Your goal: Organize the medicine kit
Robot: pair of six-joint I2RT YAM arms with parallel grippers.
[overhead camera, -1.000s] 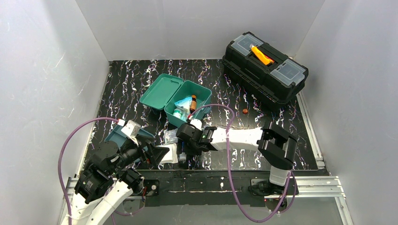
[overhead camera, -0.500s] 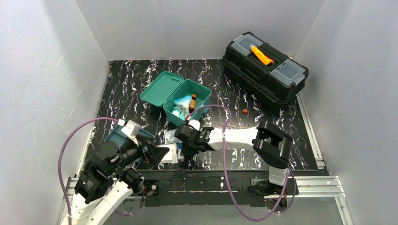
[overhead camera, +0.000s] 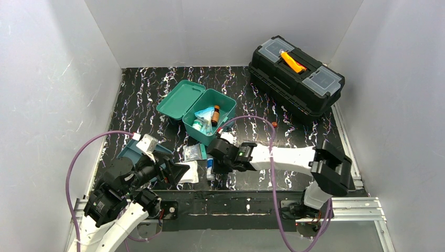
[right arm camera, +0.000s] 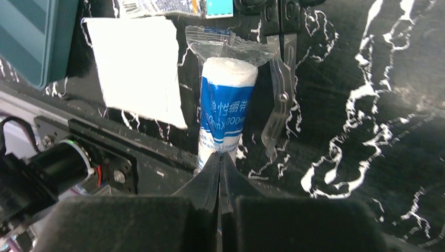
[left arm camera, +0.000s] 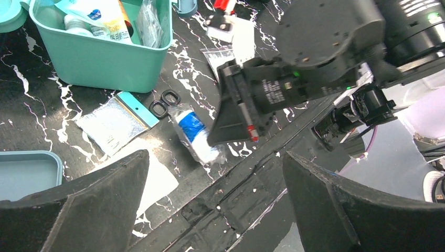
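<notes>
Gauze roll [right arm camera: 226,113] end behind right end effector [right arm camera: 220,157], teal tray [left arm camera: 23,173] cropped, orange speck [overhead camera: 274,124] unidentifiable

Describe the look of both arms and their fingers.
Both the left arm and the right arm have white tubular links joined by bulky black housings, and a purple cable loops off each. The right wrist carries a small green light and a label printed in white. The fingers are matte black wedges tapering to narrow tips.

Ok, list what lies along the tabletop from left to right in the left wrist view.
teal tray → foil packet → black scissor handles → bagged bandage roll → right gripper
</notes>
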